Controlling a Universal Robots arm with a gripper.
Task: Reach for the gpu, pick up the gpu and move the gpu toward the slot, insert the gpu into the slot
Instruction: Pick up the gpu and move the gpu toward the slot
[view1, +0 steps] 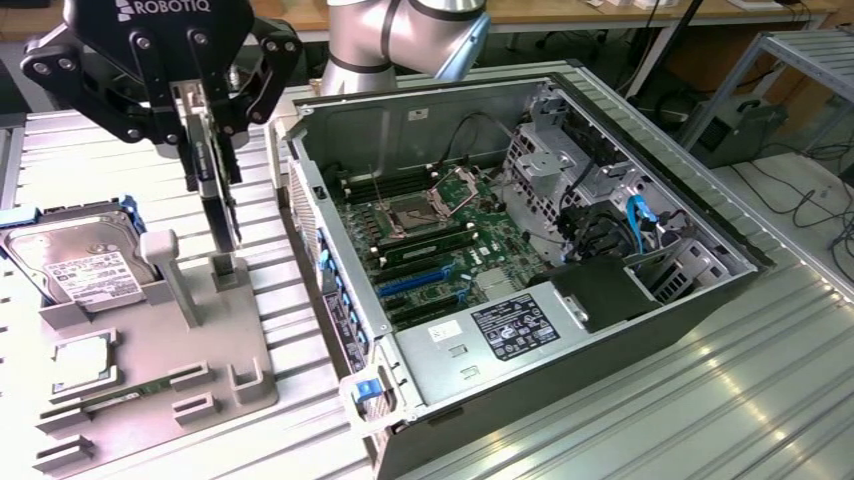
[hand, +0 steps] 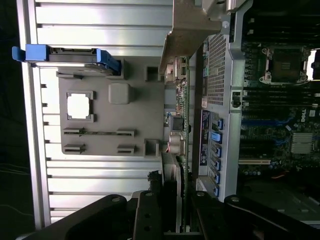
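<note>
The gpu (view1: 218, 195) hangs on edge, a thin dark card pointing straight down, with my gripper (view1: 200, 120) shut on its upper part. Its lower end sits at or just above the upright posts of the grey holder tray (view1: 200, 345), to the exterior view's left of the open computer case. In the wrist view the gpu (hand: 181, 125) appears edge-on, its pale metal bracket (hand: 192, 35) at the far end and my gripper (hand: 175, 205) clamped at the near end. The slot (view1: 411, 281), a long blue strip on the green motherboard, lies inside the case; the slot (hand: 261, 122) is apart from the card.
On the grey tray rest a hard drive (view1: 78, 262) in a blue caddy, a square processor (view1: 83, 360) and a green memory stick (view1: 127, 390). The open case (view1: 641, 180) has metal walls, a black power supply (view1: 514, 325) and cables. Ribbed metal tabletop (view1: 694, 400) surrounds it.
</note>
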